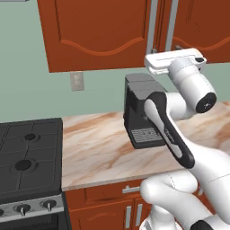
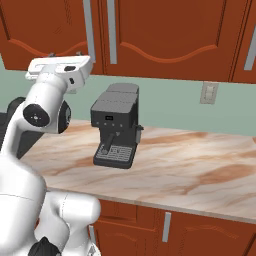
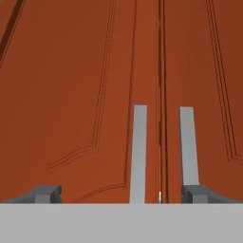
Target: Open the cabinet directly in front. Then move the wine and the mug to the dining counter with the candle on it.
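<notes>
Cabinet (image 3: 85, 95) doors stand shut straight ahead of the spread-wide gripper (image 3: 121, 193), the left door's upright silver handle (image 3: 138, 152) rising between its fingertips.

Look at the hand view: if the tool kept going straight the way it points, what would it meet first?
Most likely the cabinet, at its closed doors: the open tool faces them, with the left door's handle between its tips. How far off the doors are is unclear.
</notes>
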### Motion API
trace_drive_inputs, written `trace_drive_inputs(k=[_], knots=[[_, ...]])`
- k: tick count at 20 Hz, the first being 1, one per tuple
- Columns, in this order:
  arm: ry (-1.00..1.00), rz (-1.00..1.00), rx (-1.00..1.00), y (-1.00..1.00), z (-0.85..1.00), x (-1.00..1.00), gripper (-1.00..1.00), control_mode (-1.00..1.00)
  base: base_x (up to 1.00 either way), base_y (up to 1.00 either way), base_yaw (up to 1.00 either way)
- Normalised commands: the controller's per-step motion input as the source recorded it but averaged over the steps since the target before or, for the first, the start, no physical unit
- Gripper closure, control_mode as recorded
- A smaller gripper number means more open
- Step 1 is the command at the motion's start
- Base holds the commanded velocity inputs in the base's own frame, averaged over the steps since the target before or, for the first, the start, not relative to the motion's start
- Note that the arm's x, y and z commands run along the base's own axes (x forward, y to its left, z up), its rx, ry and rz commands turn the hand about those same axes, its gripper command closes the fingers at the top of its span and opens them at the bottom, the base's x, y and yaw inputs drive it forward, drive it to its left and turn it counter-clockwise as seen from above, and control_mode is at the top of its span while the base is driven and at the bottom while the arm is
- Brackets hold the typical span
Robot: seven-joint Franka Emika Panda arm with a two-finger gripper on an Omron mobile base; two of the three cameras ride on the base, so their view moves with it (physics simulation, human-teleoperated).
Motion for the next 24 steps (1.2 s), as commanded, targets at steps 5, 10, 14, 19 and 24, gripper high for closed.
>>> trace_drive_inputs(k=[5, 10, 14, 19, 24], knots=[[0.0, 0.0, 0.0, 0.0, 0.0, 0.32, -1.0, -1.0, 0.0, 0.0, 0.0], [0.0, -0.03, 0.0, 0.0, 0.0, 0.3, -1.0, -1.0, 0.0, 0.0, 0.0], [0.0, -0.05, 0.0, 0.0, 0.0, 0.27, -1.0, -1.0, 0.0, 0.0, 0.0], [0.0, -0.05, 0.0, 0.0, 0.0, 0.26, -1.0, -1.0, 0.0, 0.0, 0.0], [0.0, -0.03, 0.0, 0.0, 0.0, 0.28, -1.0, -1.0, 0.0, 0.0, 0.0]])
